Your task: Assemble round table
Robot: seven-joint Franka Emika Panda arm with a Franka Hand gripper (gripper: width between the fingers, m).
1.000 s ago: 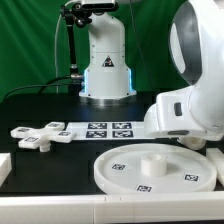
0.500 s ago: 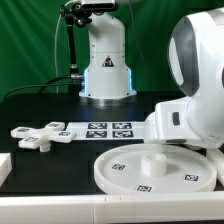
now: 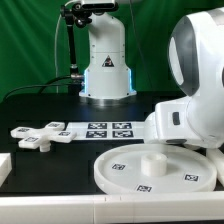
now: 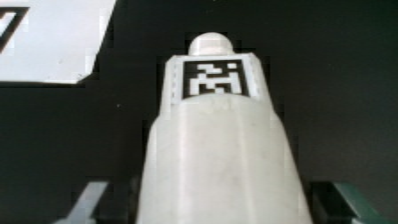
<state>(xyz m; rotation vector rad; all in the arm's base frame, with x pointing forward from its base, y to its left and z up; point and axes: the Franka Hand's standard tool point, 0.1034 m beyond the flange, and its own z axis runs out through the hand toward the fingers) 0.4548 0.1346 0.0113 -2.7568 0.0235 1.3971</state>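
The white cylindrical leg [image 4: 222, 130] fills the wrist view, with a black-and-white tag near its rounded tip. It lies between my gripper's [image 4: 214, 206] fingers [image 4: 89, 205], and the jaws have closed on it. In the exterior view the gripper and the leg are hidden behind the arm's white links [image 3: 195, 105]. The large rimmed round disc [image 3: 120, 170] with its central hub [image 3: 153, 160] lies at the front. The cross-shaped foot [image 3: 40, 133] lies at the exterior view's left.
The marker board [image 3: 105, 129] lies flat behind the disc. The arm's base [image 3: 105, 60] stands at the back. A plain white bar [image 3: 4, 165] sits at the front left edge. A flat white piece with a tag [image 4: 45, 45] shows in the wrist view.
The arm's links at the exterior view's right have shifted slightly down and leftward since a second ago. The gripper has closed on the leg in the last half second.
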